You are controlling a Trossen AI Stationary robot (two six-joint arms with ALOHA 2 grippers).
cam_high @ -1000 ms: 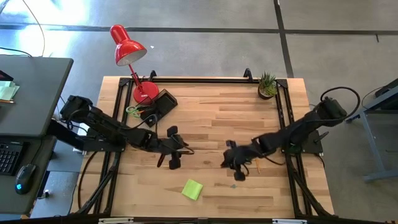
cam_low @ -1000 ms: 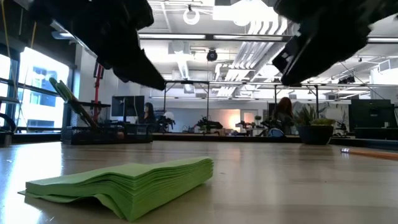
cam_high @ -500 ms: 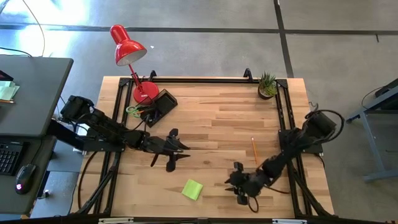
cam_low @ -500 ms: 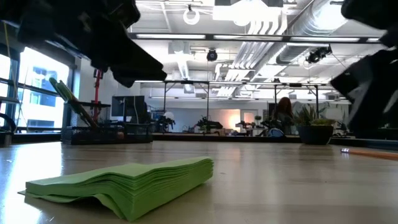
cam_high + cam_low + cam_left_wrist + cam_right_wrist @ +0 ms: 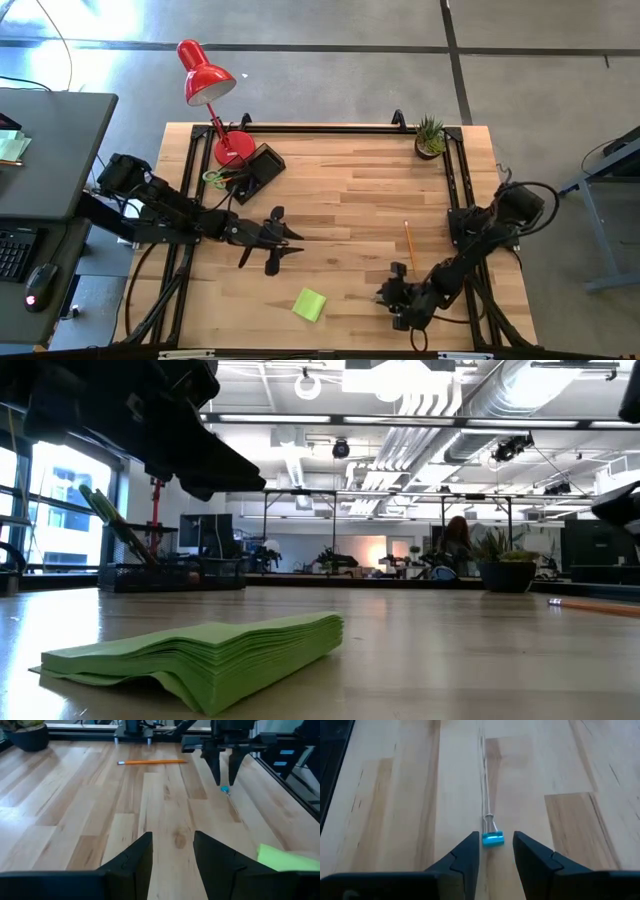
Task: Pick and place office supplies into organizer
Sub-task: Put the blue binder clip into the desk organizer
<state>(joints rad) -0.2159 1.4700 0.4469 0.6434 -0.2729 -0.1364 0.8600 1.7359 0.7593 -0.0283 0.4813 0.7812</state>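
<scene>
Both grippers open, no legible writing: right gripper (image 5: 493, 851) straddles blue binder clip (image 5: 493, 839), left gripper (image 5: 172, 851) idle mid-table.

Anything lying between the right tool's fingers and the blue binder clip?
No. In the right wrist view, the right tool stands open with the blue binder clip just ahead of its fingertips; only bare wooden table lies between them.

The left gripper (image 5: 283, 241) hovered left of centre, fingers apart; the right gripper (image 5: 393, 296) sat lower right, near the sticky-note pad (image 5: 309, 304).
</scene>
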